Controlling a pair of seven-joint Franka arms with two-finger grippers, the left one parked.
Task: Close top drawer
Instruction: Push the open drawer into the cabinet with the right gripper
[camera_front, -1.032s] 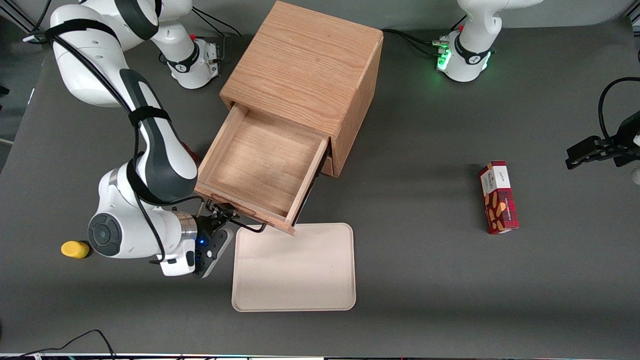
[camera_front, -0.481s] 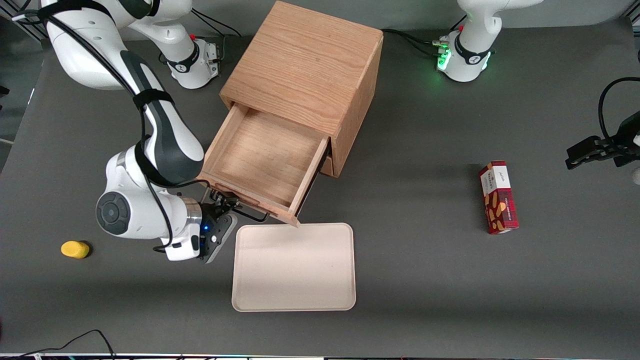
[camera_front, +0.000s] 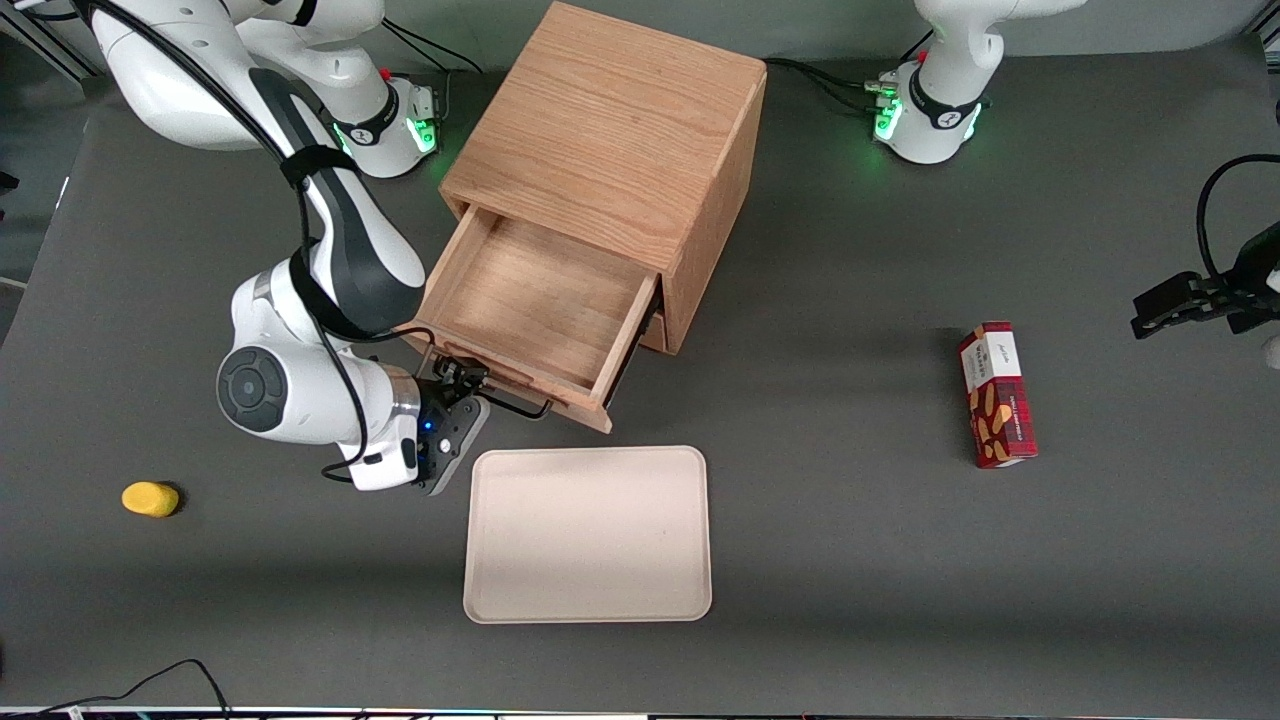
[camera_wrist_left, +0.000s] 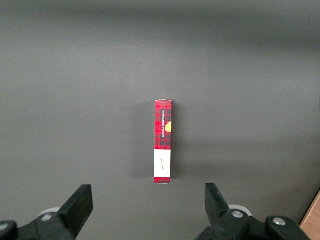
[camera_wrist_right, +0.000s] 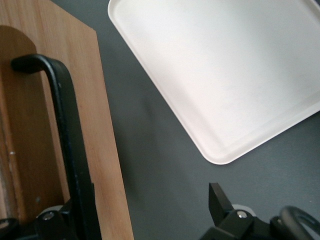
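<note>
Front view: the top drawer (camera_front: 530, 310) juts well out of the oak cabinet (camera_front: 610, 130), its inside bare. The tool (camera_front: 462, 385) sits right at the drawer's front panel, at the black wire handle (camera_front: 515, 408), nearer the camera than the cabinet. The right arm (camera_front: 340, 270) folds down, its wrist well above the surface (camera_front: 850, 520), beside a cream tray (camera_front: 588, 533).

Right wrist view: the handle (camera_wrist_right: 70, 140) runs along one finger (camera_wrist_right: 55, 222) (the tool's fingers are spread apart); the drawer's front panel (camera_wrist_right: 107, 165) stands between them, with the tray (camera_wrist_right: 225, 75) near.
</note>
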